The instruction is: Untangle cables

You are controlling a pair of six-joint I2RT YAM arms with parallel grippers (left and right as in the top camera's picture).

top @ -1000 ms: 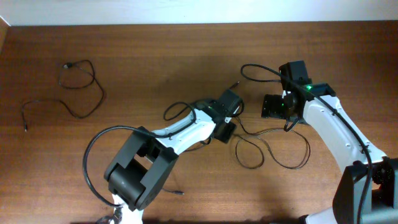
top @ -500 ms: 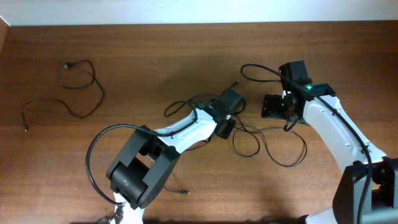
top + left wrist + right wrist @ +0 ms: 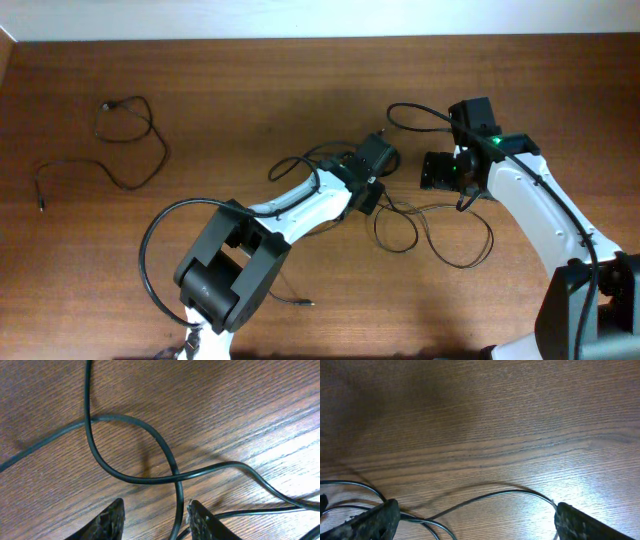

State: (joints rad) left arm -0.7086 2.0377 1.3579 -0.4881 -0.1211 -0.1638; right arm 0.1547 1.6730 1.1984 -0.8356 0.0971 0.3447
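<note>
The left gripper stands half-open astride the crossed cables; the right gripper gapes wide, holding nothing. A loose cord lies well apart. The left arm covers part of the tangle.

Grained wooden table, smooth black cables

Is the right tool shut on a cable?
No, the right tool stands wide open, and a thin cable lies loose on the table between its fingers.

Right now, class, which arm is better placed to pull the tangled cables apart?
Probably left: the left claw straddles a strand where the cables cross; the right claw hangs wide open, away from that crossing.
</note>
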